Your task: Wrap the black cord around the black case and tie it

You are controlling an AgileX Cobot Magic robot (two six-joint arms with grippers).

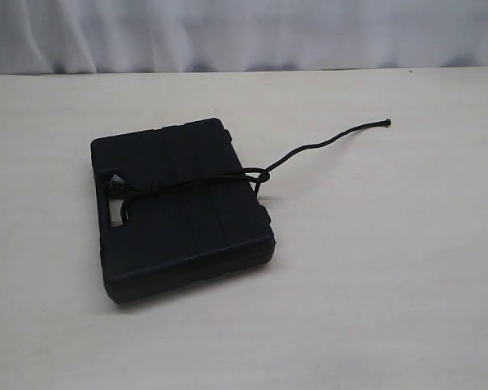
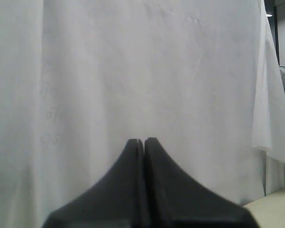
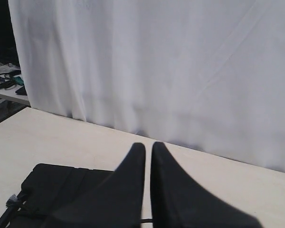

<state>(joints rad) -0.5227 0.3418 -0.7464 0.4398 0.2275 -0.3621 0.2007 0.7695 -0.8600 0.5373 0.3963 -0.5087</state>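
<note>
The black case [image 1: 179,207] lies flat on the pale table, left of centre in the exterior view. The black cord [image 1: 197,184] runs across its ribbed lid, through the handle cutout at the left, and is knotted at the case's right edge [image 1: 262,175]. One free end trails up and right to a small knot [image 1: 387,123]. Neither arm shows in the exterior view. My left gripper [image 2: 143,140] is shut, empty, facing a white curtain. My right gripper [image 3: 148,145] is shut and empty, raised over the table with the case [image 3: 61,183] below and behind its fingers.
A white curtain [image 1: 244,32] hangs along the table's far edge. The table [image 1: 390,284] is pale and bare around the case. In the right wrist view a side shelf with clutter [image 3: 7,83] stands past the curtain's edge.
</note>
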